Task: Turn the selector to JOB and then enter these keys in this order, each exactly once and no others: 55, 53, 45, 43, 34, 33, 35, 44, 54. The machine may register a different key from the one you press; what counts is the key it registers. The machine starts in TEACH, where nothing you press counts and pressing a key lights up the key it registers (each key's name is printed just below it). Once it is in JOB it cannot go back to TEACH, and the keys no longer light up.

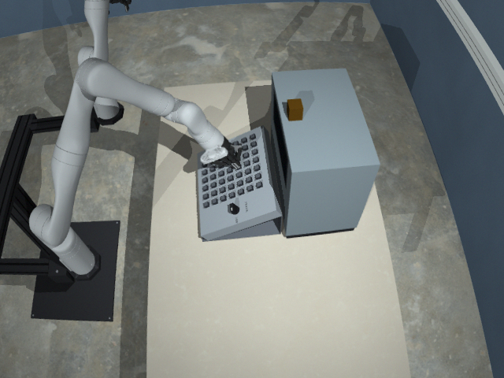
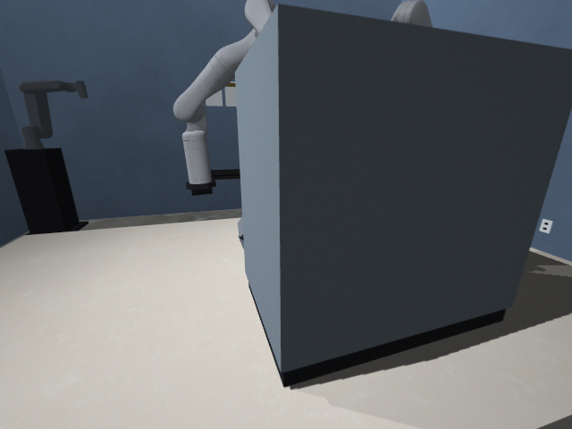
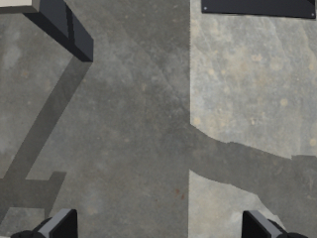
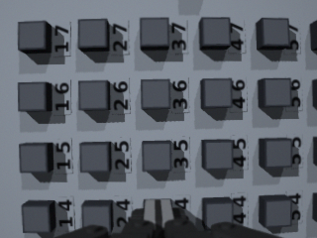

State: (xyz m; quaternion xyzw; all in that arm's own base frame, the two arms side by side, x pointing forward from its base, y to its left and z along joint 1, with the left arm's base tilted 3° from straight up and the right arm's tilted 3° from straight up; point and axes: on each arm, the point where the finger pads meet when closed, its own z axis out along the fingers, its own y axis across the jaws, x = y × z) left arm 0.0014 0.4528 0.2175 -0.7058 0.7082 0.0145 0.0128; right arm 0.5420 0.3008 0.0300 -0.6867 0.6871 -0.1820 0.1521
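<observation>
Apparently I'm at key 34, probably testing it or entering it, with the right hand (image 1: pixel 235 165) (image 4: pixel 158 216) together on nothing above the keypad (image 1: pixel 220 227) (image 4: pixel 99 7), left of the cabinet (image 1: pixel 329 122) (image 2: pixel 392 184); the left hand (image 1: pixel 120 4) (image 3: pixel 159 223) waits apart. I can't read the selector (image 1: pixel 233 209) or confirm contact, so next I'd press straight down only if that's intended, then lift cleanly before moving sideways.
</observation>
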